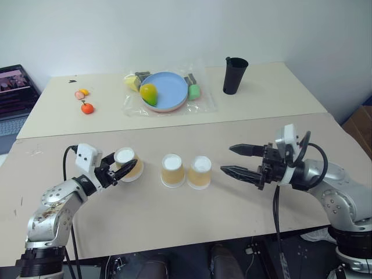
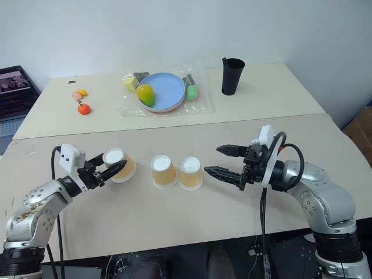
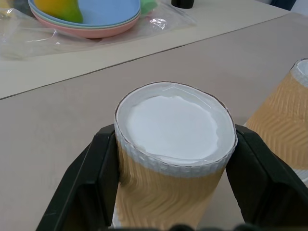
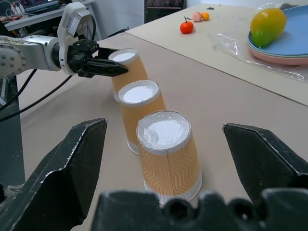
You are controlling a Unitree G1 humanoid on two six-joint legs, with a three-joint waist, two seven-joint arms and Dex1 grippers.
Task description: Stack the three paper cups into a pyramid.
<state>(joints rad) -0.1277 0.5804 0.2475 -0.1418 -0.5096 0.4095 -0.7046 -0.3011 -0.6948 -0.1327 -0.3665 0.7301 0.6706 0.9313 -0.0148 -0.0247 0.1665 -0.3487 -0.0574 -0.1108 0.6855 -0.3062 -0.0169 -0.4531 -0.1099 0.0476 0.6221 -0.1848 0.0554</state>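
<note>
Left gripper [image 1: 120,168] with both black fingers pressed against opposite sides of the leftmost paper cup [image 1: 128,164], just under its white base; the cup stands inverted, rim down, on the near table [image 1: 174,226] and appears slightly tilted in the grip. Right gripper [image 1: 237,161] level, fingers spread wide and empty, its tips just beside the rightmost paper cup [image 1: 199,171] without touching it. Between the two stands the middle paper cup [image 1: 172,170], also inverted; middle and rightmost cups sit side by side, close to touching, and already form a plausible lower row, whereas the held cup stands apart to the left. Beyond, on the far table [image 1: 261,93]: a blue plate [image 1: 168,90] carrying a yellow-green fruit [image 1: 149,93], a tall black cup [image 1: 235,75], and small orange fruits [image 1: 86,107] toward the left edge. Handling, as judged: the cups are thin ribbed paper, very light and easily crushed, so only gentle pressure is warranted; the corrugated wall should offer fair friction, and the stiffest places to hold are near the closed base or the rolled rim, the mid-wall being prone to buckling. The held cup would need to be set level across the two white bases, since a light cup placed off centre may tip or nudge its neighbours apart.
</note>
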